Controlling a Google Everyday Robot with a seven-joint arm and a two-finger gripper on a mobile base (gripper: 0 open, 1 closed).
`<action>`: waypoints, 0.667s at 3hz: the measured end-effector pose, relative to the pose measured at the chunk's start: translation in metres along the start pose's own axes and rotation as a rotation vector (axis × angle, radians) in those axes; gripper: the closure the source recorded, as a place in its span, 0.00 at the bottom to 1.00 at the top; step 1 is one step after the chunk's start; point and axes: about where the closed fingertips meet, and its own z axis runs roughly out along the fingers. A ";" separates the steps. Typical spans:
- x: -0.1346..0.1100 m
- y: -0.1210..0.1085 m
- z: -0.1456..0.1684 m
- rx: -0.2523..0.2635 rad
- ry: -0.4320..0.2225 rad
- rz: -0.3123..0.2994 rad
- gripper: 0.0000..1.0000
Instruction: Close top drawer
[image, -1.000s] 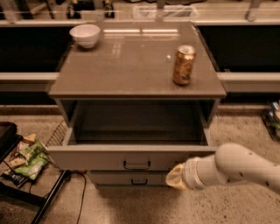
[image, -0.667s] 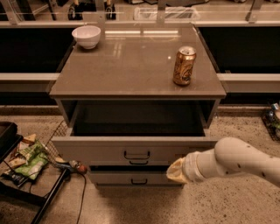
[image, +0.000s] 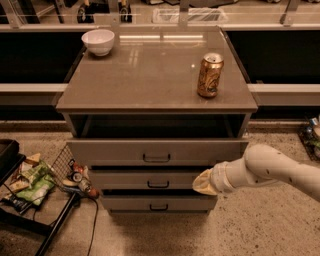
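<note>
Speckled floor around a grey table (image: 150, 80) with drawers. The top drawer (image: 120, 150) stands slightly open. The hand (image: 204, 182), gripper shut, sits just below its right front; closing likely needs a final inward push.

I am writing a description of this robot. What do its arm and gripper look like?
The arm is smooth, rounded and off-white, with a few small dark dots and a ring-shaped seam near the wrist. No cables show. The gripper, in front of the right end of the middle drawer, looks pale yellow and tapered.
</note>
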 end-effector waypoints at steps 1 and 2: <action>0.001 -0.037 -0.007 0.032 -0.008 -0.017 1.00; 0.006 -0.094 -0.021 0.102 -0.032 -0.030 1.00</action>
